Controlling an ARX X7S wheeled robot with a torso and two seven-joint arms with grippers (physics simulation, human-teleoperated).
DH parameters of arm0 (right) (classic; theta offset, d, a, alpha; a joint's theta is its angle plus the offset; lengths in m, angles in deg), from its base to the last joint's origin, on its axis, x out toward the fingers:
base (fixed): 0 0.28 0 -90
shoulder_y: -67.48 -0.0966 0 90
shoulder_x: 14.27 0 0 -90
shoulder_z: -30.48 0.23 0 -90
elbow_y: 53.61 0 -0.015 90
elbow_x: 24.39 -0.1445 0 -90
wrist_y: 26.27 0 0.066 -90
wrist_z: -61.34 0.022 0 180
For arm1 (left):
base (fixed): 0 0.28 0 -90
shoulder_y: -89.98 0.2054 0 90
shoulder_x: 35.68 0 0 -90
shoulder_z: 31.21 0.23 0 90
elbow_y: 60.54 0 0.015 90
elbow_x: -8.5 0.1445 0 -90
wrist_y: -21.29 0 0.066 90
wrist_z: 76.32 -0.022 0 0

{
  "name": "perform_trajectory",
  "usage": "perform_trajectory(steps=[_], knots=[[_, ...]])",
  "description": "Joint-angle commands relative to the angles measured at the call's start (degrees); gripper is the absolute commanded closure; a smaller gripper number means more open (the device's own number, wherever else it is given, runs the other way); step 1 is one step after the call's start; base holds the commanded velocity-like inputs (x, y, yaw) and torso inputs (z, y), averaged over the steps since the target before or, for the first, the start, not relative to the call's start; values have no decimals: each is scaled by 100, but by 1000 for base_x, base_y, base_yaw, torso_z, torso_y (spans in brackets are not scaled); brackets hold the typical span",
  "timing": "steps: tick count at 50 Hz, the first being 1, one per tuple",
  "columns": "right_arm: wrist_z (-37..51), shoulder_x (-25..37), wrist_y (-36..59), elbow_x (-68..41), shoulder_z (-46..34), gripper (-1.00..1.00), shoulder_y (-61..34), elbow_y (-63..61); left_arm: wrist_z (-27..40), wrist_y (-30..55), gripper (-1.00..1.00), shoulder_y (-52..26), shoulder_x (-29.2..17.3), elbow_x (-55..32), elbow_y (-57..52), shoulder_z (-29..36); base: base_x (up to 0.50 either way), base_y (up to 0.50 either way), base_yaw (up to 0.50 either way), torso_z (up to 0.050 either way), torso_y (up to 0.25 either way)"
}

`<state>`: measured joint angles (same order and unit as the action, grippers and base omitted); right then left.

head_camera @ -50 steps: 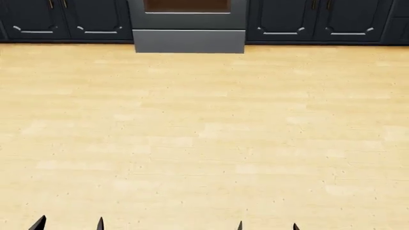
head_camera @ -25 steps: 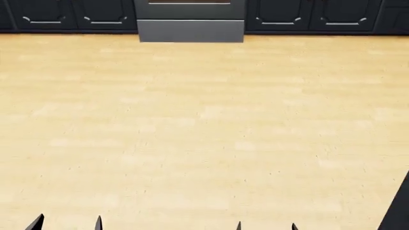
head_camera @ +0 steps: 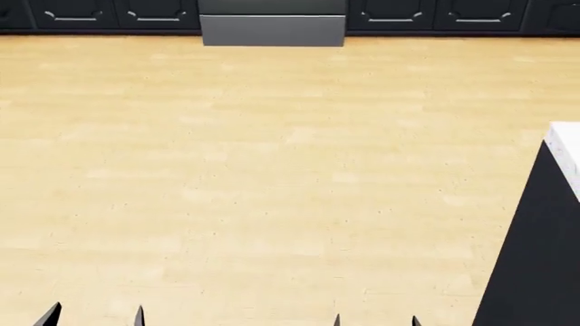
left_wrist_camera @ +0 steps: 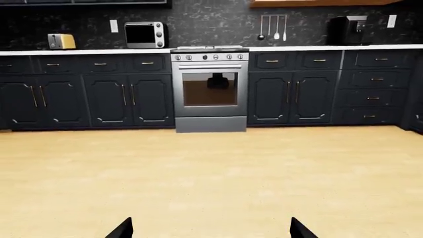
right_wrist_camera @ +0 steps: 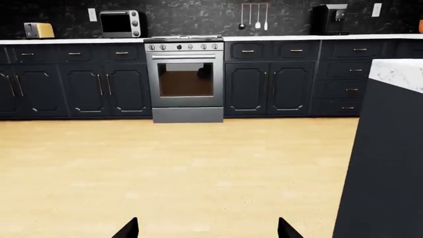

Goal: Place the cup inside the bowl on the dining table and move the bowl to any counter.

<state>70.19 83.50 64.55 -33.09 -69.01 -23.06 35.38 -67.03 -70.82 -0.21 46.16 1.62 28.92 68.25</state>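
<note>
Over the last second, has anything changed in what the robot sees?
The view has shifted: the oven and dark cabinets slid toward the head view's top edge, and a white-topped, dark-sided unit came in at the right. Both grippers, left and right, stay open and empty.

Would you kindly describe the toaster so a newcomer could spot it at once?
Start at the steel oven in the dark cabinet run. Follow the white counter past the silver toaster oven to the toaster. It is the small yellowish box, lower than its neighbour.
</note>
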Motion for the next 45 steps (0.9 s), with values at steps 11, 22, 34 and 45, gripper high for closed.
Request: perform_trajectory(steps=[11, 22, 34, 45], knots=[[103, 80, -1, -43, -107, -100, -22, 0, 79, 12, -100, -23, -78, -78, -30, 93, -500, 0, 0, 0, 0], [144, 115, -5, -67, -158, -100, -27, 5, 129, 27, -100, -34, -93, -108, -42, 147, -500, 0, 0, 0, 0], [192, 153, 1, -93, -204, -100, -40, 10, 147, 21, -100, -40, -137, -161, -39, 191, -500, 0, 0, 0, 0], [212, 186, -13, -127, -252, -100, -44, 10, 197, 31, -100, -52, -154, -169, -54, 247, -500, 0, 0, 0, 0]])
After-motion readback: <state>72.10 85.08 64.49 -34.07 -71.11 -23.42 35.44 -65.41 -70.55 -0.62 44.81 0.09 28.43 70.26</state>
